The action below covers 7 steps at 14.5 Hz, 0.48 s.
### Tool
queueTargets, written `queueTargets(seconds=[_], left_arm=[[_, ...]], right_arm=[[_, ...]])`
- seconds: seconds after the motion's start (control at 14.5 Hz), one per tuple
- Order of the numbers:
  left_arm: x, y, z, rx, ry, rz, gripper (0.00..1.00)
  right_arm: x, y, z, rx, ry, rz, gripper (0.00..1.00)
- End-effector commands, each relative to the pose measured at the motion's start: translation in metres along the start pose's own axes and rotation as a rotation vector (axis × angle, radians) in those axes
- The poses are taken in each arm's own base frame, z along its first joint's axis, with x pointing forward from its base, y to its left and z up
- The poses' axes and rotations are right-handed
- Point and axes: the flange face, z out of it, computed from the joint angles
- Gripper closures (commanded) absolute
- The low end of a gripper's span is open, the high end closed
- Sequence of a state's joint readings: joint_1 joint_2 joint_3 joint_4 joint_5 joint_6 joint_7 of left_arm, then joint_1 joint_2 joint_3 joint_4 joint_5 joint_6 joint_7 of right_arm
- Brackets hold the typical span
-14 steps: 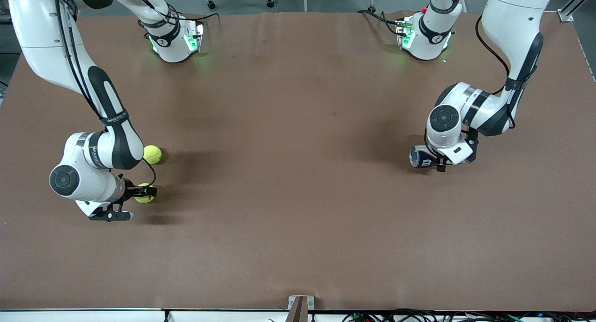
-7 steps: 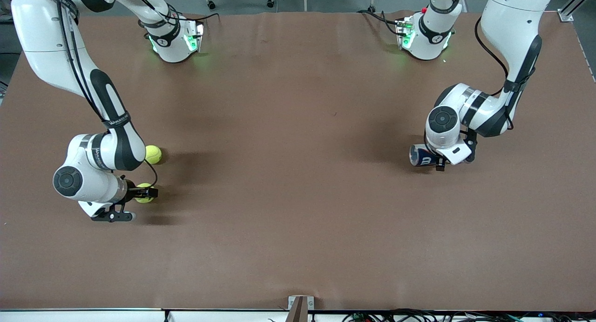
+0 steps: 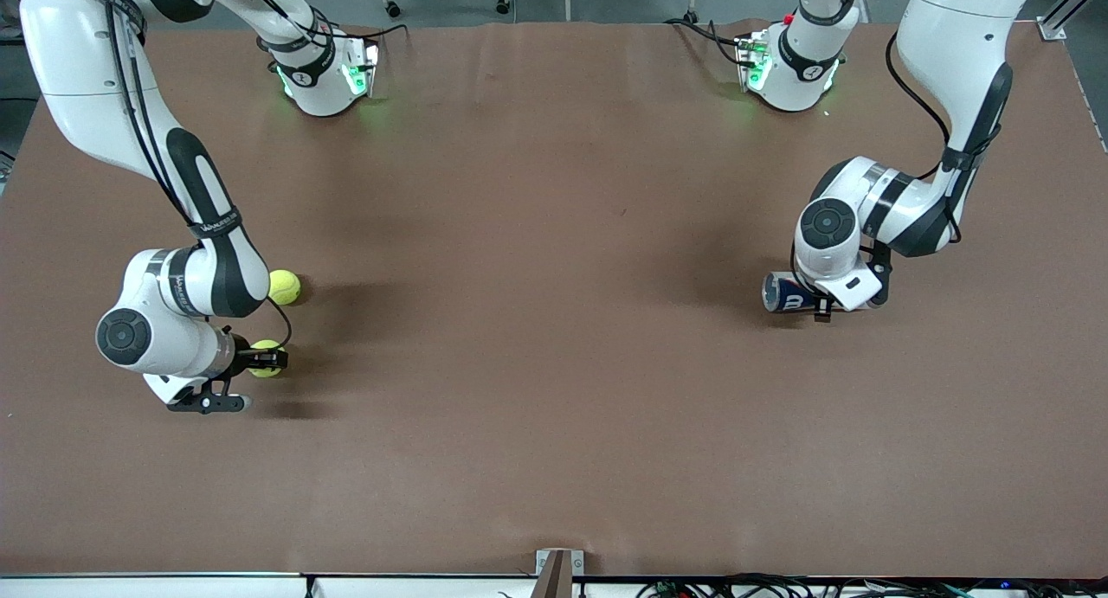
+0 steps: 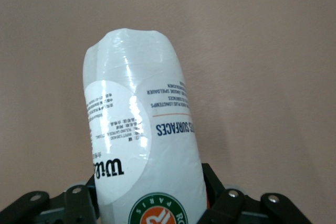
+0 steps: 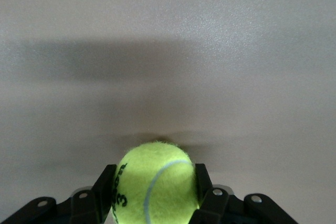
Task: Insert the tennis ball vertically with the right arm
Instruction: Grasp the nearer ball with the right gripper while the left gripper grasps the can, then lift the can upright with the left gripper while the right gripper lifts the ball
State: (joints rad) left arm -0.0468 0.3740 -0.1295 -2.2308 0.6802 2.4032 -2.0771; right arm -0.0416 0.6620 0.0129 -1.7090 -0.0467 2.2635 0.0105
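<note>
A yellow-green tennis ball (image 3: 265,349) sits low at the table surface toward the right arm's end, and my right gripper (image 3: 268,358) is shut on it. In the right wrist view the ball (image 5: 155,179) fills the gap between the black fingers (image 5: 105,187). A white and blue tennis ball can (image 3: 781,292) lies on its side toward the left arm's end. My left gripper (image 3: 819,305) is closing on it. The left wrist view shows the can (image 4: 139,124) running away from the hand, with a finger (image 4: 212,182) at each side.
A second tennis ball (image 3: 284,287) lies on the brown table (image 3: 554,321), a little farther from the front camera than the held ball, beside the right arm's wrist. The two arm bases (image 3: 325,79) stand along the table's top edge.
The right gripper has closed from wide open onto the tennis ball, and the left one is still closing onto the can. Neither arm has shifted much.
</note>
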Motion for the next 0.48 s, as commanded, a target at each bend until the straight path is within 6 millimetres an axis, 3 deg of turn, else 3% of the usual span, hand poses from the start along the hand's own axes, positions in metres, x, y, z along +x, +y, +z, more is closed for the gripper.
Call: queueTargets(seconds=[0.0, 0.21, 0.41], left_arm=[[-0.003, 0.019, -0.02, -0.032, -0.038, -0.037, 0.31], [-0.023, 0.034, -0.049, -0.058, -0.123, -0.05, 0.31], [-0.055, 0.048, -0.086, -0.085, -0.228, -0.055, 0.31]], right_arm=[[0.001, 0.001, 0.001, 0.003, 0.002, -0.011, 0.56], [0.0, -0.011, -0.008, 0.003, 0.001, -0.027, 0.56], [-0.003, -0.028, -0.052, -0.004, -0.017, -0.053, 0.56]])
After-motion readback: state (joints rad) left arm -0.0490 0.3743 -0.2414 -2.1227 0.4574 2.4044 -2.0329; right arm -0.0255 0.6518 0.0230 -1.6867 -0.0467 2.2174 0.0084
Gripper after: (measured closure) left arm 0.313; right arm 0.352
